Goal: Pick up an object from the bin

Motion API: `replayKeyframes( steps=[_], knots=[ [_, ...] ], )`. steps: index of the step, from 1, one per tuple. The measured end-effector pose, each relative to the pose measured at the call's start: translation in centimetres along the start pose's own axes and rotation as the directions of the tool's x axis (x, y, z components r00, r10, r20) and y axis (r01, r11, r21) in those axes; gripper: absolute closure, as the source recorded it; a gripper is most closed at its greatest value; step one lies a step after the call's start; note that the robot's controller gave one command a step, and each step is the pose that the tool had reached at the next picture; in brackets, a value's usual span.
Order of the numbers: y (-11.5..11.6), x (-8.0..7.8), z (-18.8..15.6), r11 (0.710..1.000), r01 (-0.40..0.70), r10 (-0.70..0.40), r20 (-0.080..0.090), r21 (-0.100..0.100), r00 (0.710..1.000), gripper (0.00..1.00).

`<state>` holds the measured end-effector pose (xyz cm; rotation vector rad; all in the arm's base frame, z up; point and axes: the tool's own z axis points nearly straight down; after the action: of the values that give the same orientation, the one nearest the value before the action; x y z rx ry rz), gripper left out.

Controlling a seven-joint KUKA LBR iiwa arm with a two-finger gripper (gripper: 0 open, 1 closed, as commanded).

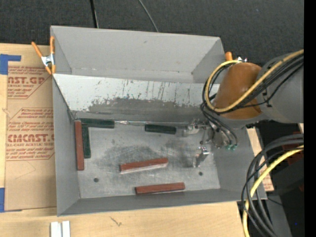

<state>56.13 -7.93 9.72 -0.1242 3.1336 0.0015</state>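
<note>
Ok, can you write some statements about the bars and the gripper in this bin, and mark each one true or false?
1. Three red bars lie in the bin. True: the left bar, the middle bar and the front bar.
2. The gripper is over the bin's left half. False: it is over the right half.
3. A green bar lies beside the left bar. True.
4. The front bar lies on top of the middle bar. False: they lie apart.
</note>
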Motion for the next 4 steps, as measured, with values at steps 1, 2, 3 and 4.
replayKeyframes(
  steps=[1,2,3,4],
  knots=[
    [4.7,-3.3,2.0,1.000,-0.002,0.002,0.005,0.003,1.000,1.00],
    [4.7,-3.2,2.3,1.000,-0.002,0.002,0.005,0.002,1.000,0.00],
    [4.7,-3.2,2.3,1.000,-0.003,0.003,0.005,0.002,1.000,0.00],
    [11.8,3.2,1.9,0.954,0.301,-0.301,0.002,0.001,0.954,1.00]
  ],
)
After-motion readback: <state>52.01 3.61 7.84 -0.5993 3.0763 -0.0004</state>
